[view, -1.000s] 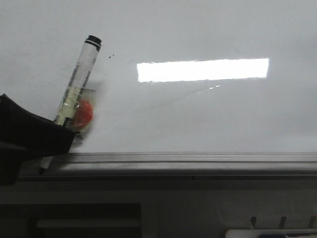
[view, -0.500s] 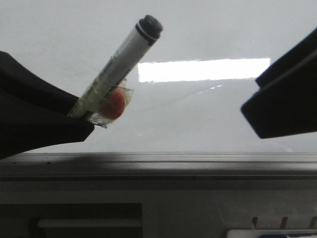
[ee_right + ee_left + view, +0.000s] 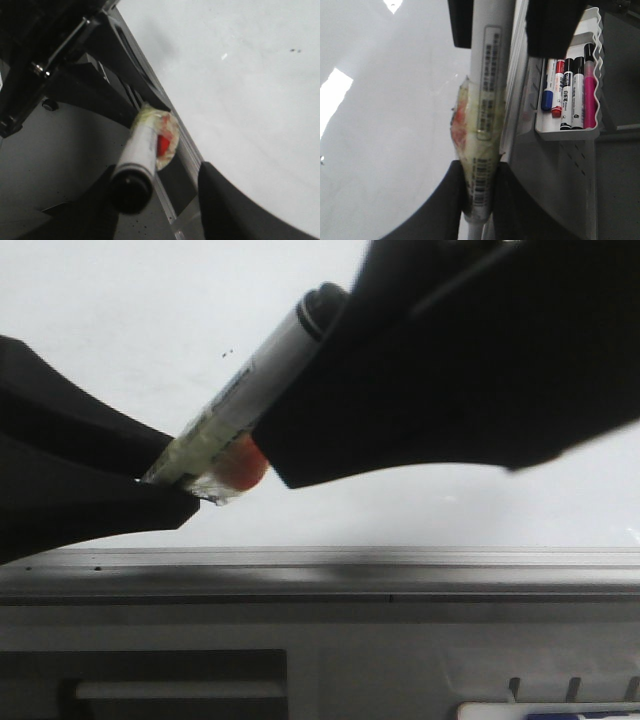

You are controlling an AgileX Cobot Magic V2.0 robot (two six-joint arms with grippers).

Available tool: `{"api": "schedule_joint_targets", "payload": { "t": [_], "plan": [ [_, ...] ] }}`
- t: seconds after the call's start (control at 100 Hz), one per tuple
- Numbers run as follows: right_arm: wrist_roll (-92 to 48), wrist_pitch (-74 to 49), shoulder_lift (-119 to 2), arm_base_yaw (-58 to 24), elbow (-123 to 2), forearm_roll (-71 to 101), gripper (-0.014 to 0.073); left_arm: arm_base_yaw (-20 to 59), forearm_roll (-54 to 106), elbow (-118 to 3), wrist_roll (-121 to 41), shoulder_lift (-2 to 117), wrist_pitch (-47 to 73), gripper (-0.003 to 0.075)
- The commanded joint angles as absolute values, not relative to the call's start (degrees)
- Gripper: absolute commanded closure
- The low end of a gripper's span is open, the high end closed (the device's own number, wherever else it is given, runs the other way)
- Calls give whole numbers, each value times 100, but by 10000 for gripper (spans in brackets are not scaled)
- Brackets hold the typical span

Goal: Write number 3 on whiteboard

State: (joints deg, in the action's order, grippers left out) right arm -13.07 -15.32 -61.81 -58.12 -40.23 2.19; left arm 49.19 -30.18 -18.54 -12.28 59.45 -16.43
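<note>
My left gripper [image 3: 165, 485] is shut on a white marker [image 3: 250, 375] near its tip end, where yellowed tape holds an orange-red lump [image 3: 238, 465]. The marker slants up to the right in front of the whiteboard [image 3: 120, 310]. My right gripper [image 3: 300, 430] is open, its fingers on either side of the marker's black cap end [image 3: 131, 190]. In the left wrist view the marker [image 3: 490, 75] runs up from my left gripper [image 3: 479, 175] to the right gripper's fingers [image 3: 550, 30]. No number 3 shows on the board; only two tiny specks [image 3: 226, 352].
The board's grey metal rail [image 3: 400, 570] runs along its lower edge. A white tray [image 3: 570, 132] below it holds several markers [image 3: 570, 90]; its corner shows in the front view [image 3: 545, 710].
My right gripper has come in from the right and now straddles the marker's cap end. My left gripper keeps hold of the marker, which has tilted more to the right.
</note>
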Motion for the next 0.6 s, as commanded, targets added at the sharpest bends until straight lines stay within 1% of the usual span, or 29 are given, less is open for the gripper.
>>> {"api": "schedule_joint_targets", "payload": {
  "t": [0.0, 0.18, 0.25, 0.31, 0.38, 0.39, 0.4, 0.42, 0.43, 0.44, 0.5, 0.55, 0.56, 0.59],
  "plan": [
    [-1386, -966, -6203, -5894, -4321, 91, 277, 4920, -2957, -2005, -1206, 5853, -2068, 741],
    [-1386, -918, -6309, -5950, -4422, 39, 277, 4920, -2957, -2005, -1206, 5853, -2068, 741],
    [-1386, -940, -6313, -5950, -4422, 39, 292, 4920, -2957, -2005, -1206, 5853, -2068, 741],
    [-1386, -951, -6313, -5950, -4422, 39, 350, 4920, -2957, -2005, -1206, 5853, -2068, 741],
    [-1386, -962, -6313, -5950, -4422, 39, 496, 4920, -2946, -2005, -1194, 5853, -2064, 741],
    [-1386, -962, -6313, -5950, -4422, 39, 533, 4920, -2946, -2005, -1194, 5853, -2064, 741],
    [-1386, -962, -6313, -5950, -4422, 39, 552, 4920, -2946, -2005, -1182, 5853, -2052, 741],
    [-1386, -962, -6313, -5950, -4422, 39, 629, 4920, -2927, -2005, -1185, 5853, -2031, 740],
    [-1386, -974, -6313, -5950, -4422, 39, 629, 4920, -2913, -2005, -1185, 5853, -2030, 740],
    [-1375, -974, -6313, -5950, -4422, 39, 666, 4920, -2899, -2005, -1185, 5853, -2030, 739],
    [-1334, -1022, -6313, -5950, -4422, 39, 653, 4920, -2781, -2005, -1185, 5853, -2030, 717],
    [-1334, -1068, -6313, -5950, -4422, 39, 655, 4920, -2687, -2005, -1185, 5853, -2042, 650],
    [-1334, -1070, -6313, -5950, -4422, 39, 655, 4920, -2683, -2005, -1185, 5853, -2042, 650],
    [-1334, -1070, -6313, -5950, -4422, 39, 655, 4920, -2641, -2005, -1185, 5853, -2042, 587]
  ]
}}
